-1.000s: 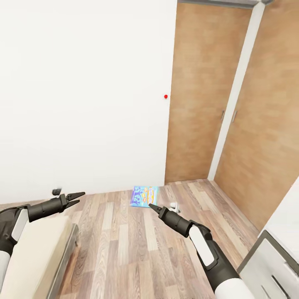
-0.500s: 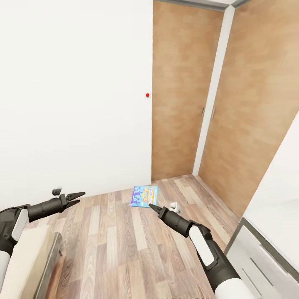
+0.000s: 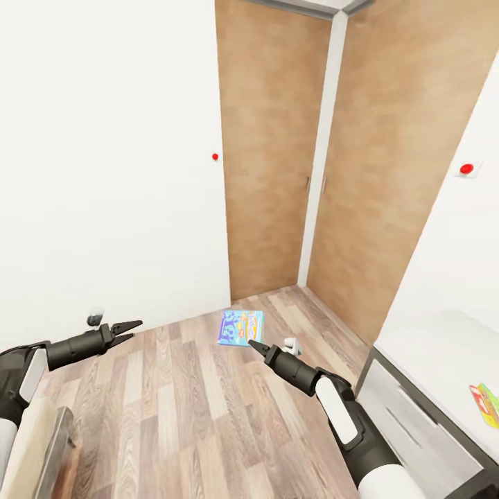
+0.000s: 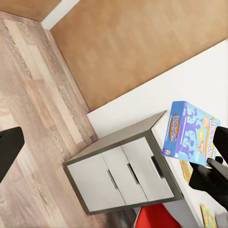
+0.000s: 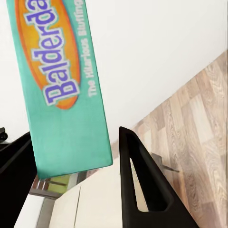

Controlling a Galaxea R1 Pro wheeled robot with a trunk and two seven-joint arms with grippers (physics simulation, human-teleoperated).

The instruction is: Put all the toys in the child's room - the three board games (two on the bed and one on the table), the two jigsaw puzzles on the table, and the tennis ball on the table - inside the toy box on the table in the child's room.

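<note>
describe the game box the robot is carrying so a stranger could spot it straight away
Find the tall wooden doors in the corner, then look down to the plank floor in front of them, where the right claw reaches forward. Gripped at its tip is the blue board game, a thin flat box with a cartoon cover and a teal edge reading "Balderdash", unlike the red-and-green piece lying on the table.

Both arms are dark grey with white shell panels, the right arm point(image 3: 346, 423) thickening into a white segment toward the trunk. Each ends in a slim black gripper, left gripper point(image 3: 128, 328) and right gripper point(image 3: 255, 344), with two tapered, pointed fingers point(image 5: 142, 190) of matte black.
</note>
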